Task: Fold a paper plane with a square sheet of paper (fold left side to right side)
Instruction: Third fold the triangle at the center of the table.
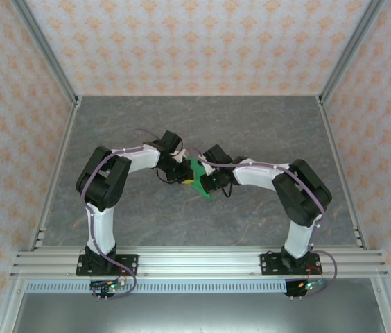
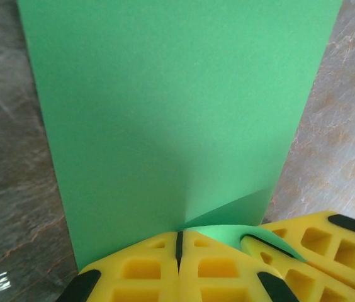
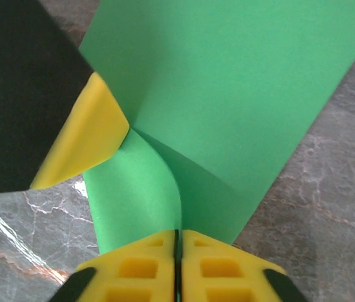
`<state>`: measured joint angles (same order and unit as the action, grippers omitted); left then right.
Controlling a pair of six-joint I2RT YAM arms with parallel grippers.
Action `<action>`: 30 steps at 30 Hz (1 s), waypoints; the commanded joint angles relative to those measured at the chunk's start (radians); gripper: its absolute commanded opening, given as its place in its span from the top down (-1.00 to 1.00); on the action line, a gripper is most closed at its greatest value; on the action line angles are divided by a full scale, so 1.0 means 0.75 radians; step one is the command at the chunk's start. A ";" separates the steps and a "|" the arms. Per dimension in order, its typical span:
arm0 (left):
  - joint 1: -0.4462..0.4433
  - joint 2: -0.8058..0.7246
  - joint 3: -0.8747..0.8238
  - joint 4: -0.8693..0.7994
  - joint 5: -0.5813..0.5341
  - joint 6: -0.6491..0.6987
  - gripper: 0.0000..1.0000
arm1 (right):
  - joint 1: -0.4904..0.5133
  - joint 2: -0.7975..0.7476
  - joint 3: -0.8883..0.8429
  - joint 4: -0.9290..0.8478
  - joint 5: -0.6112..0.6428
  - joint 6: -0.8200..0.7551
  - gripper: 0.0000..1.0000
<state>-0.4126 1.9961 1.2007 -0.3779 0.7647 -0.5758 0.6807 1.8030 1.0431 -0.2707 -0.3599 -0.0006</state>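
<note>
- The table [image 1: 265, 132] is viewed from above, and the sheet [image 1: 197, 172] lies at its middle, between the two arms bent in toward it.
- The sheet is seen as long and narrow. From the left gripper [image 2: 179, 246] its long axis runs flat along the table straight out to 12 o'clock.
- The left gripper is clenched, its pads together at the sheet's near edge. Whether any of the sheet is caught between them cannot be told.
- The right gripper [image 3: 177, 242] is starting to open on a curled flap [image 3: 136, 189] of the sheet, and the rest of the sheet leads off to 1 o'clock.
- The two grippers are set just beside each other, the right at the left's 4 o'clock, so neither is judged nearer.
- The coming move is judged to turn on the flap being carried across the long axis while the crease [image 2: 184, 195] is pinned at its near end.
</note>
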 commanded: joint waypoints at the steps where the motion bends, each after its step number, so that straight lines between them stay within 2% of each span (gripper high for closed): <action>1: -0.009 0.070 -0.085 -0.074 -0.176 0.019 0.90 | -0.057 -0.124 0.055 -0.085 0.007 0.094 0.55; 5: -0.010 0.073 -0.089 -0.069 -0.187 0.018 0.92 | -0.071 -0.195 0.087 -0.168 0.031 0.100 0.30; 7: -0.008 0.073 -0.089 -0.067 -0.187 0.016 0.92 | -0.072 -0.213 0.098 -0.217 0.001 0.092 0.28; 10: -0.010 0.071 -0.085 -0.067 -0.185 0.016 0.92 | -0.071 -0.230 0.088 -0.219 -0.177 0.127 0.29; 14: -0.010 0.067 -0.081 -0.069 -0.185 0.018 0.92 | -0.071 -0.183 0.063 -0.146 -0.449 0.281 0.44; 21: -0.010 0.067 -0.075 -0.072 -0.183 0.017 0.93 | -0.069 -0.013 0.061 -0.047 -0.680 0.451 0.46; 30: -0.010 0.064 -0.077 -0.075 -0.187 0.020 0.94 | -0.072 0.112 0.088 -0.101 -0.623 0.493 0.48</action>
<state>-0.4126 1.9907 1.1908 -0.3653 0.7631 -0.5755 0.6239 1.8759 1.0943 -0.3405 -0.8188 0.3355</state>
